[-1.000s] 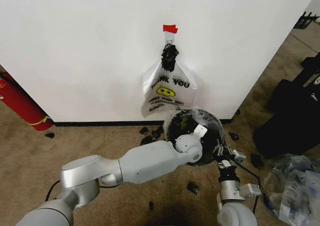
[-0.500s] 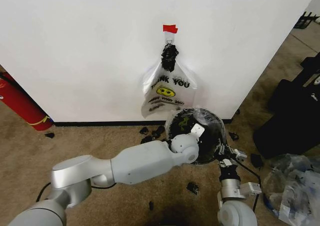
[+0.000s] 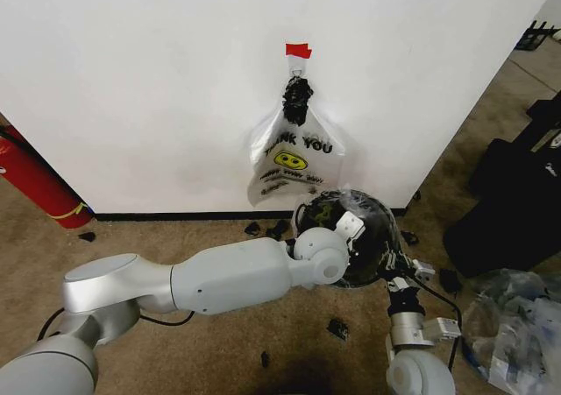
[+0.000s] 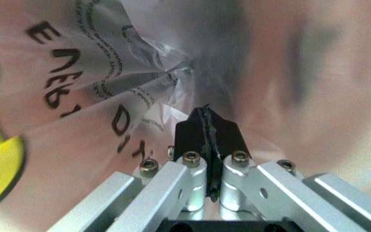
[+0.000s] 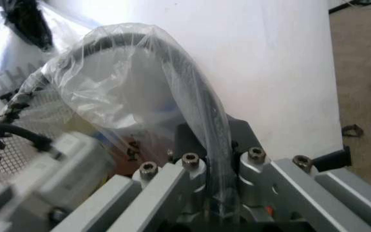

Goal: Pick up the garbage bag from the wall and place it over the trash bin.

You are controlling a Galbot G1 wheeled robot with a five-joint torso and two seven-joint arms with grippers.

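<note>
Right gripper seemingly pinches bin (image 3: 372,246) rim.

A small round trash bin (image 3: 364,237) with a black rim and dark inside stands on the brown carpet, close to the base of the white wall. A thin, crinkly, see-through garbage bag (image 3: 351,204) is draped over its mouth (the plastic glints across the top). In the right wrist view the clear film (image 5: 121,92) wraps over the bin's black rim (image 5: 195,96). In the left wrist view the plastic (image 4: 127,82) shows black lettering and a yellow patch.
</note>
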